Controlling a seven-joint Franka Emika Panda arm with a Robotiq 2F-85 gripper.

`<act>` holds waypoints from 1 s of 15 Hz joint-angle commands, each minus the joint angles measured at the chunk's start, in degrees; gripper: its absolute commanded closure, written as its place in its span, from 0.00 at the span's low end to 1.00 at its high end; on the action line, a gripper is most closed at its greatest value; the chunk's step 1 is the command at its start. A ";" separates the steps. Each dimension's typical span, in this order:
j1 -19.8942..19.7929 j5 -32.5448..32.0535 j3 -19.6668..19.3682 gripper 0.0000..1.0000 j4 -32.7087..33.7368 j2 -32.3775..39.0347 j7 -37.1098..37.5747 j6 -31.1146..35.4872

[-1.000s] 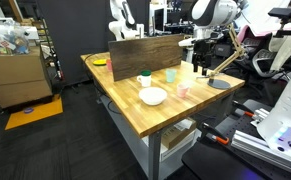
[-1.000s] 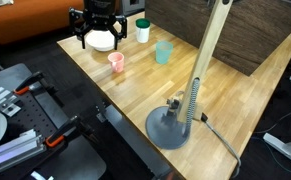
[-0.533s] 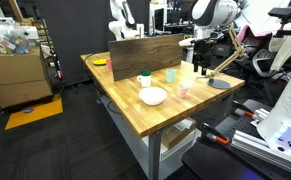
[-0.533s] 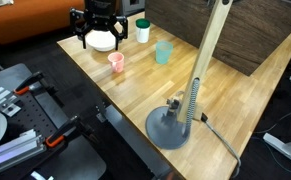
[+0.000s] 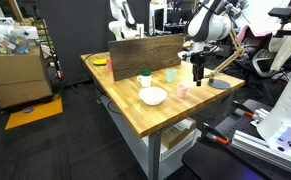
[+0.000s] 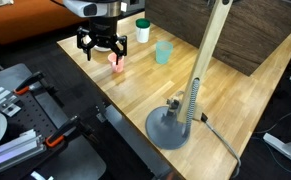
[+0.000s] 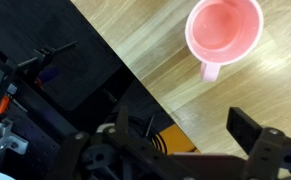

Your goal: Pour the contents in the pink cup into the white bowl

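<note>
Wooden surface (image 5: pixel 125 105), cluttered lab behind. White bowl (image 5: pixel 153 96) left of centre, near front edge. Green cup (image 5: pixel 145 77) and light blue cup (image 5: pixel 170 75) behind bowl. Pink cup (image 5: pixel 183 90) upright, right of bowl, apart from it. Tool (image 6: pixel 102 48) hovers close beside pink cup, fingers spread, gripping nothing.

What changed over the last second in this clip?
The gripper came down toward the pink cup, jaws open, nothing grasped yet. The pink cup, white bowl, green cup and light blue cup stayed put.
</note>
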 commanded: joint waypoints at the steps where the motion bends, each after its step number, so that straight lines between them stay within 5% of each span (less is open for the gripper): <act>1: 0.73 0.10 -0.70 0.00 0.23 0.24 -0.08 -0.14; 8: 0.46 -0.18 -0.90 0.00 0.40 -0.11 0.12 0.28; 15: 0.98 0.58 -1.39 0.00 4.82 8.35 -0.69 0.84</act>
